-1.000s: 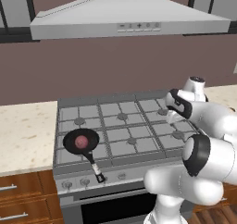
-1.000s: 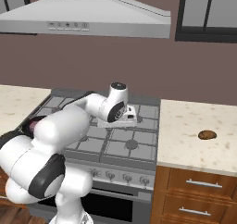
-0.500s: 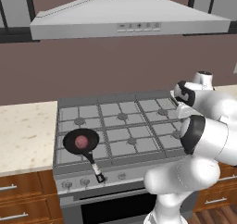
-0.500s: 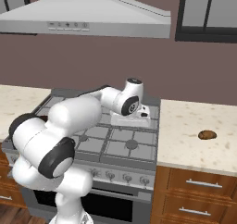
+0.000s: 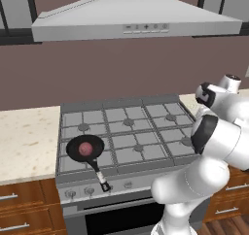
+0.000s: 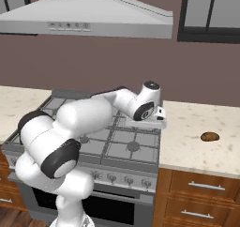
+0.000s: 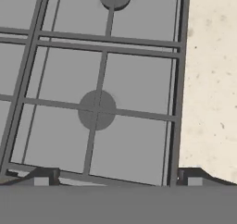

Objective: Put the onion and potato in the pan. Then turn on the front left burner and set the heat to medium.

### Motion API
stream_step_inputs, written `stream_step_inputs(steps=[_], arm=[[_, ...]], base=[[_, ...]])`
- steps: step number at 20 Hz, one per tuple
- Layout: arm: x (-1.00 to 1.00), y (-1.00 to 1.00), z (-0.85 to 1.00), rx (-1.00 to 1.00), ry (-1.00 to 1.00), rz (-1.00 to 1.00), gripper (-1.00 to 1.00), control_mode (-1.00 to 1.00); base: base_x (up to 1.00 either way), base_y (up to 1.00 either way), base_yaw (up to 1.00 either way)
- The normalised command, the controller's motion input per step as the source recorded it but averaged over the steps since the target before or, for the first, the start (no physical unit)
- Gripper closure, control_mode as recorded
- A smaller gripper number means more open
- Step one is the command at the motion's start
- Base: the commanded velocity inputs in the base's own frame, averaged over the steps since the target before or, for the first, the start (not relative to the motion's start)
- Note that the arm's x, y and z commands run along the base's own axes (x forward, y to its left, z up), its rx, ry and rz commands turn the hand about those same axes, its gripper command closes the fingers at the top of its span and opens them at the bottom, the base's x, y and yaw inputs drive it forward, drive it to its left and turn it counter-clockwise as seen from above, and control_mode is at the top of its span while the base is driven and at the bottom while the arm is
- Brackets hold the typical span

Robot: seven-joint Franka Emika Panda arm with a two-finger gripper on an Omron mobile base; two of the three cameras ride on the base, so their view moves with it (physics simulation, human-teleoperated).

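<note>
onion in pan on stove's left, potato on right tabletop, hand spread wide above stove grate

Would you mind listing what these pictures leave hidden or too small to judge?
- Stove knobs, left base view: too small to read any setting.
- Front left burner, left base view: covered by the pan holding the onion.
- Gripper, hand view: fingertips cut off by the bottom edge.
- Potato, right base view: too small for surface detail.

no readable text, labels or numbers anywhere
</note>
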Motion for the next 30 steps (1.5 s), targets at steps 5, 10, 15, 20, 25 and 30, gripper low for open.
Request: stream_step_inputs(steps=[5, 10, 15, 20, 25, 30], arm=[[0.02, -0.44, 0.02, 0.0, -0.19, -0.01, -1.0, -1.0], [0.2, -0.55, 0.01, 0.0, -0.02, -0.1, -1.0, -1.0], [0.13, -0.37, 0.16, 0.0, 0.03, -0.12, -1.0, -1.0], [0.02, -0.13, 0.12, 0.0, 0.1, -0.05, -1.0, -1.0], [0.0, -0.1, -0.01, 0.0, 0.06, -0.08, -1.0, -1.0], [0.0, -0.05, -0.33, 0.0, 0.19, -0.21, -1.0, -1.0]], base=[[0.0, 0.0, 0.0], [0.0, 0.0, 0.0], [0.0, 0.0, 0.0], [0.0, 0.0, 0.0], [0.0, 0.0, 0.0], [0.0, 0.0, 0.0]])
